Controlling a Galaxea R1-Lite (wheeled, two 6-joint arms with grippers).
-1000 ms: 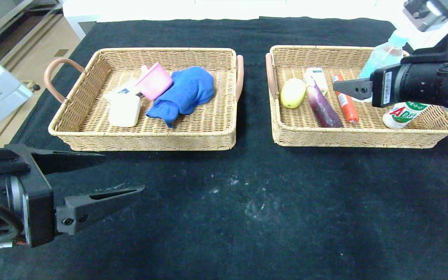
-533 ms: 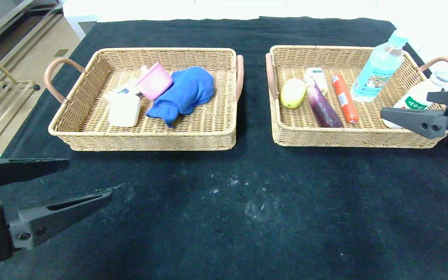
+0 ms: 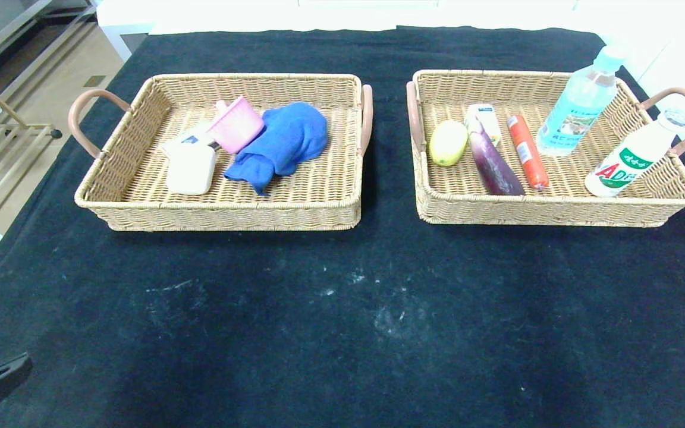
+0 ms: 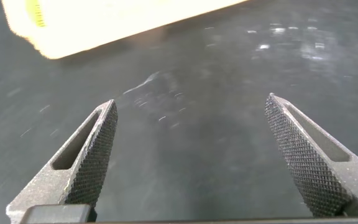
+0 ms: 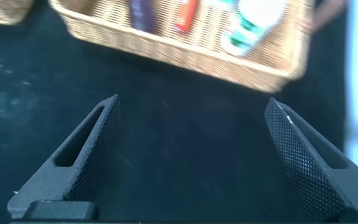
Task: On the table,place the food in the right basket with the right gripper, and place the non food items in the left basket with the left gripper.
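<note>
Evidently the sorting stood complete. The white soap-like bar point(image 3: 188, 168) lay in the left tan wicker basket point(image 3: 217, 217); the purple aubergine point(image 3: 494, 163), yellow oval fruit point(image 3: 448, 142) and orange-red sausage point(image 3: 527, 151) lay in the right tan wicker basket point(image 3: 556, 214). The left gripper point(image 4: 191, 155) and right gripper point(image 5: 194, 152) hung over the black-clothed table point(image 3: 342, 309), fingers spread wide, holding nothing. Parking seemed all that remained.
</note>
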